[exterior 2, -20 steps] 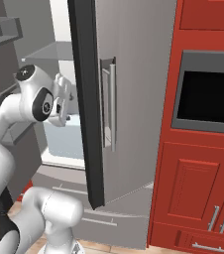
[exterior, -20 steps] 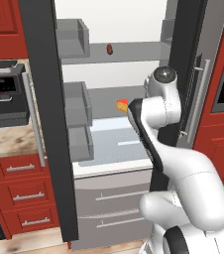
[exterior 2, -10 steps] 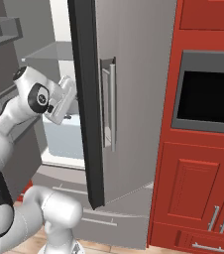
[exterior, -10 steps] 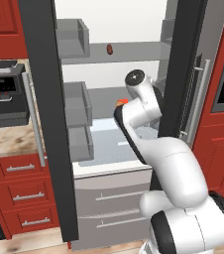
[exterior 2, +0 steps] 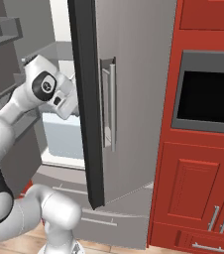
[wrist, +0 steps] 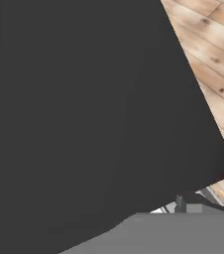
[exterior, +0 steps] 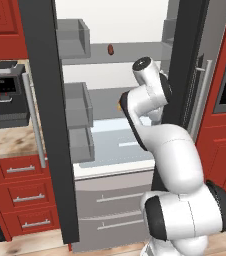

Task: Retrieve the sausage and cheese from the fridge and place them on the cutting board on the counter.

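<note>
The white arm (exterior: 157, 150) is seen rising from the lower right of the left base view and bending toward the open fridge (exterior: 110, 125) at the middle of the frame; in the right base view its wrist (exterior 2: 49, 89) is placed at the upper left, just beside the dark edge of the right fridge door (exterior 2: 86, 109). The claw itself is hidden behind the arm in the left base view and is not shown clearly elsewhere, but its fingers are taken to be spread wide, and nothing can be seen held. In the hand view, a dark flat surface (wrist: 84, 114) is shown close up, with wooden floor (wrist: 213, 64) at the upper right. Farther in, a small orange-yellow bit of the cheese (exterior: 119, 105) is glimpsed on a middle shelf, just at the left edge of the arm. Higher and deeper, the sausage (exterior: 110, 50) is seen on the upper shelf, near the top centre. At the left of the frame, a coffee machine (exterior: 6, 92) is set on the counter (exterior: 5, 142) over red drawers (exterior: 20, 195)
</note>
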